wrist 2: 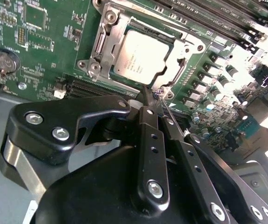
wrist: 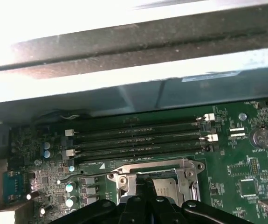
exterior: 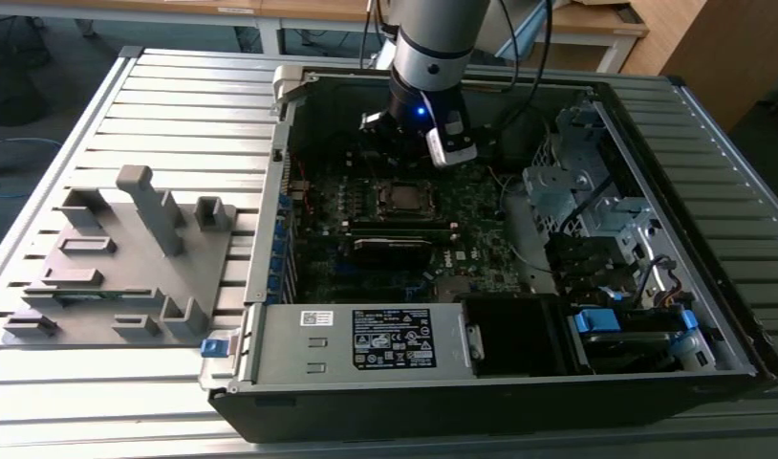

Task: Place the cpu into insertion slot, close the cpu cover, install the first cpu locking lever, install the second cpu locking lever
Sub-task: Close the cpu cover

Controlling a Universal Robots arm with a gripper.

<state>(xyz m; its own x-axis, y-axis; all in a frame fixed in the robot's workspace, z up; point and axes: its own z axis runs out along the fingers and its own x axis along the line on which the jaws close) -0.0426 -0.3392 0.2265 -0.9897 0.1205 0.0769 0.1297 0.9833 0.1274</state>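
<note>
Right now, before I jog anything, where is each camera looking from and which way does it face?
Exterior view: high outside, looking down into the open computer case; the arm reaches over the motherboard.
Second wrist view: on the wrist, looking along the gripper at the cpu framed by the cpu cover.
First wrist view: on the wrist, facing across the memory slots toward the case wall; the gripper shows.
Shared: both wrist views show the gripper, cpu and coin battery.
</note>
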